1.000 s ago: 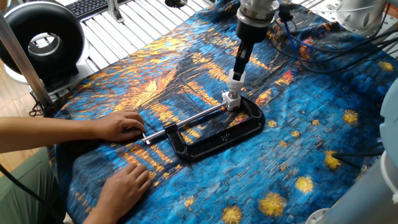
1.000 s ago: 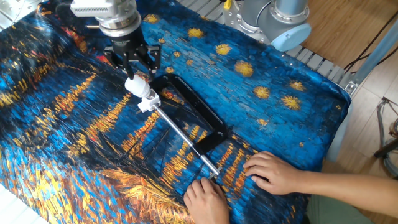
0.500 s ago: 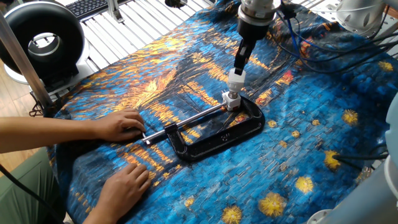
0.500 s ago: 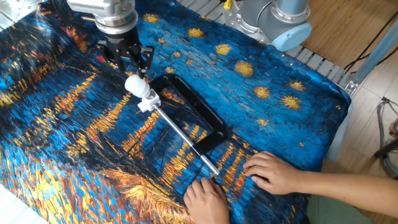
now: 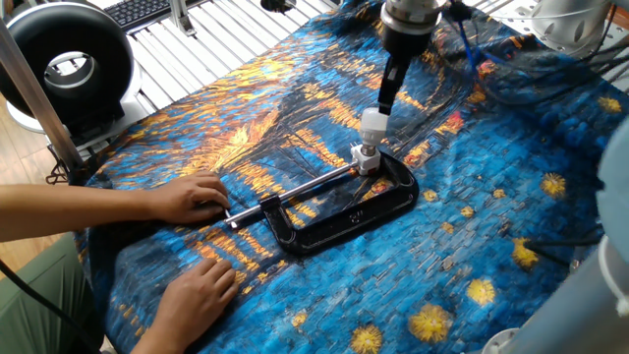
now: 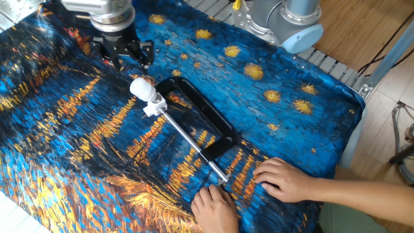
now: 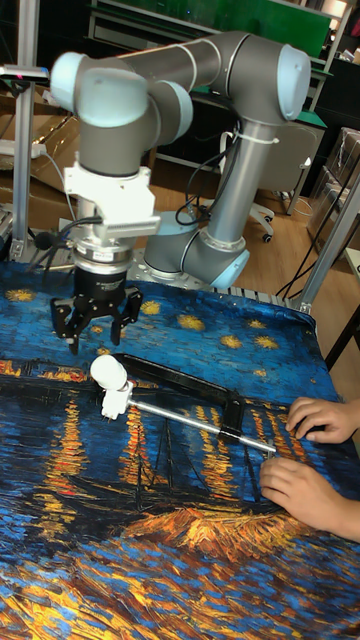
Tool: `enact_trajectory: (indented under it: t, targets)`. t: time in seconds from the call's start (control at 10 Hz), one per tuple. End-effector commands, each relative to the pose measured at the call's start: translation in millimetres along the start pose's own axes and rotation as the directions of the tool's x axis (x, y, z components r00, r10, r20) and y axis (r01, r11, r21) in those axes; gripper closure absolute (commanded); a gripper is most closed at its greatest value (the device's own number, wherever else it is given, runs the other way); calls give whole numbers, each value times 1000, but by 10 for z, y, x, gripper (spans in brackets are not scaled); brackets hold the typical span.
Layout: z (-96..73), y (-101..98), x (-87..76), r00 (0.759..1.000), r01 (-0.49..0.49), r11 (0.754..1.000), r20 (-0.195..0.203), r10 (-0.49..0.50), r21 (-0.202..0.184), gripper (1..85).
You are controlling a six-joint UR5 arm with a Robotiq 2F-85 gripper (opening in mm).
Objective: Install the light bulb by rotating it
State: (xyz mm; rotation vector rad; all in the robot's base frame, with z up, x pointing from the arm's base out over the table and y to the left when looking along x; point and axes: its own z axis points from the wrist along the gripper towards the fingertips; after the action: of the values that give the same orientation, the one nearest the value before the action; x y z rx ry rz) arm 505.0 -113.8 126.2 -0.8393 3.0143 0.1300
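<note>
The light bulb (image 5: 373, 122) (image 6: 140, 87) (image 7: 105, 370) is a small white globe. It sits tilted in the white socket block (image 5: 367, 157) (image 6: 154, 107) (image 7: 113, 401), which is held at the screw end of a black C-clamp (image 5: 346, 222) (image 6: 208, 120) (image 7: 190, 383). My gripper (image 5: 389, 101) (image 6: 125, 58) (image 7: 98, 322) hangs open just above and behind the bulb. Its fingers are spread and apart from the bulb, with nothing between them.
A person's two hands (image 5: 192, 199) (image 6: 284, 178) (image 7: 318, 417) rest on the starry blue cloth at the clamp's handle end. A black ring-shaped device (image 5: 64, 57) stands at the table's left corner. Cables (image 5: 511, 69) trail by the arm, and its base (image 6: 284, 19) is behind.
A second ago my fingers stood around the bulb. They have since come off it, and the gripper has lifted up and back. The bulb, clamp and hands have stayed put.
</note>
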Motion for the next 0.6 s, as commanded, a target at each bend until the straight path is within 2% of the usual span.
enact_trajectory:
  t: [0.0, 0.1, 0.3, 0.4, 0.5]
  targets:
    - [21, 112, -82, 1000, 4, 994, 19, -2, -111, 203]
    - [26, 268, -150, 999, -4, 986, 34, 9, -168, 203]
    - [100, 283, -204, 999, 30, 980, 43, -22, -196, 203]
    - [155, 215, -206, 998, 53, 982, 43, -46, -183, 203]
    - [196, 205, -226, 998, 56, 980, 52, -47, -192, 203]
